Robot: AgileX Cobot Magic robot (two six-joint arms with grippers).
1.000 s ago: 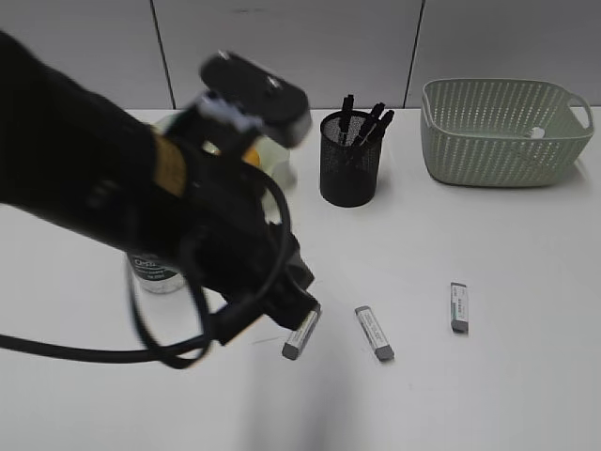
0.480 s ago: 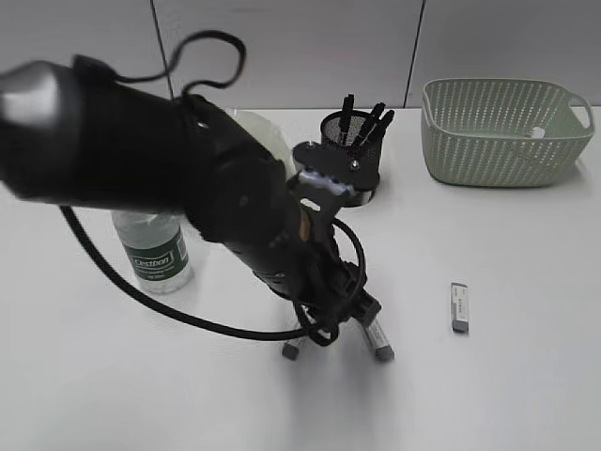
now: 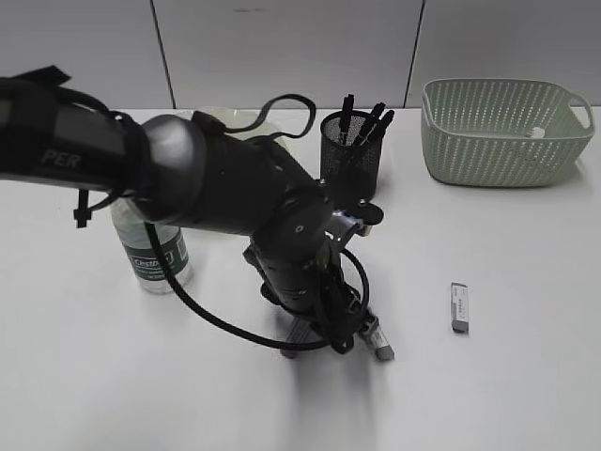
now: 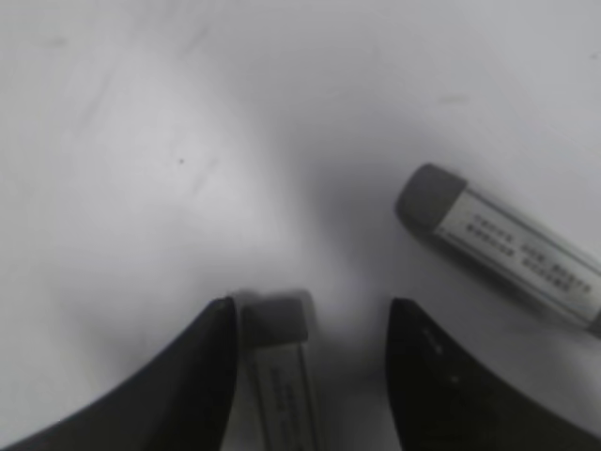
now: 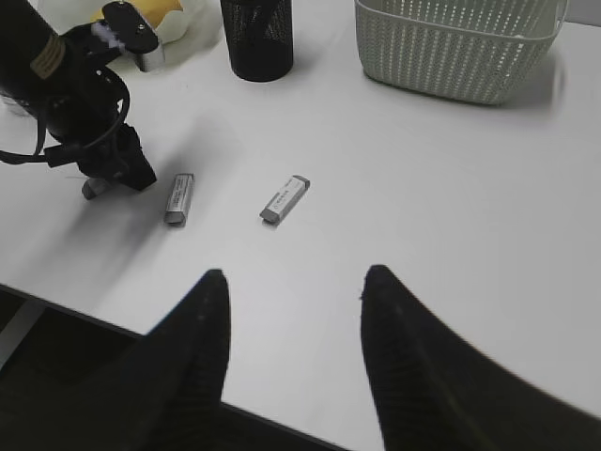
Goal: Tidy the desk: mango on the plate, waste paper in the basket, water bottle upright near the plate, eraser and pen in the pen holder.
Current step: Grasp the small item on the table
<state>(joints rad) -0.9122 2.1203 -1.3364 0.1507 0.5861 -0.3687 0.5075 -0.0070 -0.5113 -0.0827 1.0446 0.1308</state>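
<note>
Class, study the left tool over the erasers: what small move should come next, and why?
Probably close the left tool. Its open fingers already stand either side of one eraser lying on the desk, while another eraser lies clear outside them.

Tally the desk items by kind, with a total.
Erasers: 3
Pen holder: 1
Basket: 1
Water bottle: 1
Plate: 1
Mango: 1
Total: 8
</note>
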